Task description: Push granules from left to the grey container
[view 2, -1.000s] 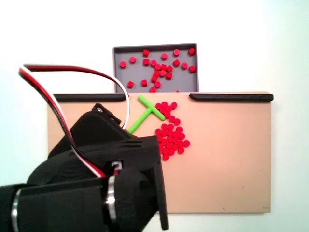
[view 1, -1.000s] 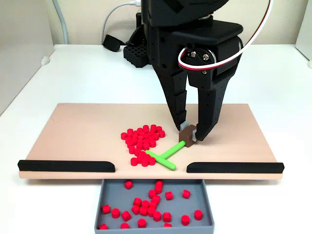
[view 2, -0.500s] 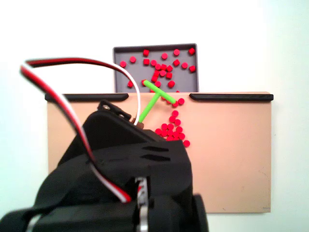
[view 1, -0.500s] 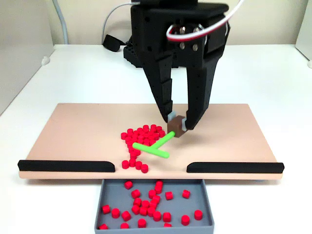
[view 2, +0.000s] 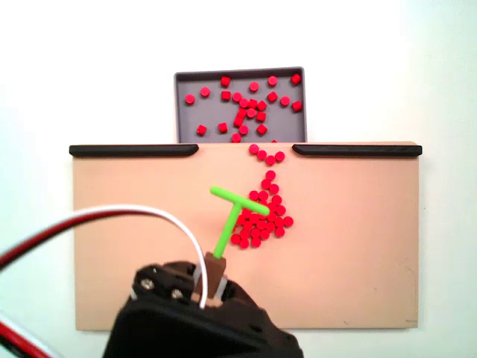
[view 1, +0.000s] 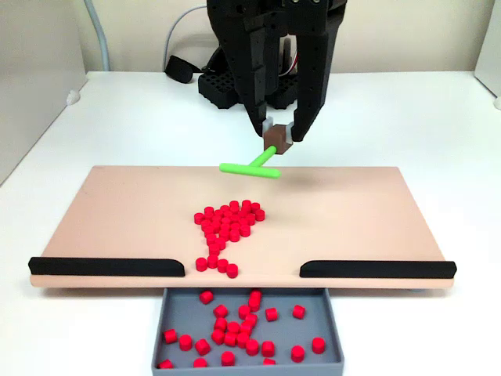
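Roughly two dozen small bright red cylindrical granules [view 1: 239,327] are seen lying loose inside the shallow rectangular grey container [view 1: 173,313], which is set against the front edge of the flat tan board [view 1: 125,207], below the gap between its two black edge strips [view 1: 106,266]. In the other fixed view the same grey container [view 2: 184,112] is shown beyond the board's strip edge, with the red pellets scattered across its floor.

The job is judged to be partly done. A dense cluster of granules [view 1: 228,220] is left on the tan board, near its middle, tapering toward the gap, and a few stragglers [view 1: 216,265] are found right at the board's edge by the gap, not yet tipped into the container. At a rough count, about as many pellets remain on the board as are already in the tray.

The black two-finger gripper [view 1: 278,135] is raised above the far side of the board, behind the cluster. Its fingers are clamped on the small brown block at the end of the green T-shaped plastic pusher [view 1: 252,166], which is held clear of the board surface, its shadow falling on the board's far edge. In the other fixed view the pusher's crossbar [view 2: 238,202] is seen partly over the cluster.

At least one more sweep from behind the pile toward the gap is judged necessary, and the edge stragglers are expected to be carried over with it.
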You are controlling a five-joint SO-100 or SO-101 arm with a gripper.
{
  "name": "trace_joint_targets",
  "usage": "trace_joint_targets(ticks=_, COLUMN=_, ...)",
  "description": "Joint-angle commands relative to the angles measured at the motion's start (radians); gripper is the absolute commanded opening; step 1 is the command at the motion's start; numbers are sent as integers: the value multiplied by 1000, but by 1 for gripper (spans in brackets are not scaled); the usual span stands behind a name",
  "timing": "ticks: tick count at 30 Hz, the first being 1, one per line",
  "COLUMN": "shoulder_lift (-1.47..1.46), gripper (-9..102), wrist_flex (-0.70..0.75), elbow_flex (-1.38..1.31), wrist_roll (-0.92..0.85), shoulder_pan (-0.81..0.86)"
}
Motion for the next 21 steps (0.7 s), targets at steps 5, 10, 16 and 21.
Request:
trace_joint_targets(ticks=5, shoulder_lift=186, gripper=0, wrist_flex=81, elbow_flex=176, wrist_roll=-178, shoulder_pan=12)
trace_joint_targets(ticks=10, shoulder_lift=264, gripper=0, wrist_flex=81, elbow_flex=244, wrist_roll=-272, shoulder_pan=3)
trace_joint_targets(ticks=16, shoulder_lift=232, gripper=0, wrist_flex=77, elbow_flex=256, wrist_roll=-351, shoulder_pan=9)
trace_joint_targets(ticks=21, shoulder_lift=244, gripper=0, wrist_flex=67, elbow_flex=245, wrist_roll=-407, shoulder_pan=21)
